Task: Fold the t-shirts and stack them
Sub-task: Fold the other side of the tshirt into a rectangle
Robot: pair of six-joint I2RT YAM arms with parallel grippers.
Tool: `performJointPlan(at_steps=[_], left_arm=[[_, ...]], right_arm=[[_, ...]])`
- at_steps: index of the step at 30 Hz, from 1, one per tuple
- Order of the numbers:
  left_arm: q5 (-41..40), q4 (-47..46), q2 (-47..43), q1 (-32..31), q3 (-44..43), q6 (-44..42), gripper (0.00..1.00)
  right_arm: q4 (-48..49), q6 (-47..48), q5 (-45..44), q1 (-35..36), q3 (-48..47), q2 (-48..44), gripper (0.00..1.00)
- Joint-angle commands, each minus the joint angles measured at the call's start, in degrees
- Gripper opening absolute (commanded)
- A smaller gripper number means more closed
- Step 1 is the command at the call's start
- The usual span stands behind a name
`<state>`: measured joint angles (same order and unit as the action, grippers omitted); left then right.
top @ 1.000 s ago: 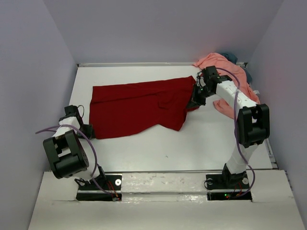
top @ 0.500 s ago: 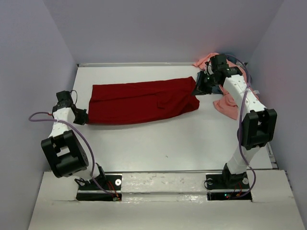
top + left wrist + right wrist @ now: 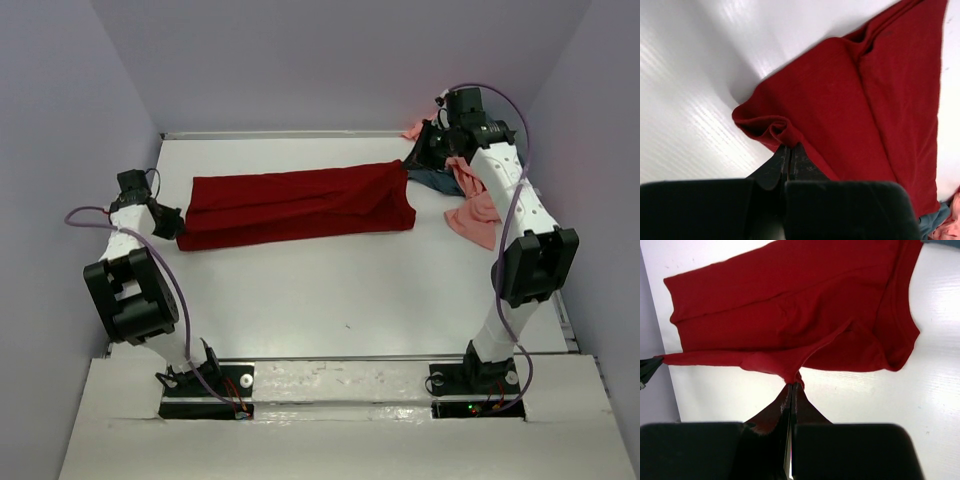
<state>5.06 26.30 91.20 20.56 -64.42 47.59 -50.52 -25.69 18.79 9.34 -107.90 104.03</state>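
Note:
A dark red t-shirt (image 3: 295, 205) lies stretched across the far half of the white table (image 3: 350, 290) as a long band, doubled over lengthwise. My left gripper (image 3: 176, 226) is shut on its left end; in the left wrist view the gripper (image 3: 789, 146) pinches a bunched corner of the shirt (image 3: 850, 110). My right gripper (image 3: 408, 166) is shut on the right end, and the right wrist view shows it (image 3: 794, 384) pinching a fold of the cloth (image 3: 790, 315). A salmon pink t-shirt (image 3: 478, 215) and a slate blue-grey t-shirt (image 3: 437, 180) lie crumpled at the far right, partly under the right arm.
Purple walls close the table in on the left, right and far sides. The left arm's elbow (image 3: 128, 300) stands near the left wall. The arm bases sit on a rail (image 3: 340, 375) at the near edge.
Both grippers have carried the red shirt's near edge toward the far side, laying it over itself. The shirt now forms a narrower band. The right arm has swung back over the pink and blue-grey shirts.

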Motion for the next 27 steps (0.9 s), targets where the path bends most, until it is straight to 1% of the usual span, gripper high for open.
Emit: performJointPlan(at_steps=[1, 7, 12, 19, 27], left_arm=[[0.7, -1.3, 1.5, -1.8, -6.0, -2.2, 0.00], [0.8, -0.1, 5.0, -4.7, -12.6, -3.7, 0.00], [0.8, 0.3, 6.7, -6.8, -15.3, -3.8, 0.00], [0.7, 0.9, 7.1, -7.3, -15.7, -4.0, 0.00], [0.5, 0.8, 6.8, -7.3, -14.3, -3.7, 0.00]], right_arm=[[1.5, -0.3, -1.6, -0.4, -4.1, 2.4, 0.00], [1.6, -0.5, -2.3, -0.4, -5.8, 4.6, 0.00], [1.7, -0.3, -4.6, -0.4, -6.8, 4.8, 0.00], [1.3, 0.3, -6.3, -0.9, -8.6, 6.1, 0.00], [1.0, 1.3, -7.4, -2.0, -10.2, 7.2, 0.00]])
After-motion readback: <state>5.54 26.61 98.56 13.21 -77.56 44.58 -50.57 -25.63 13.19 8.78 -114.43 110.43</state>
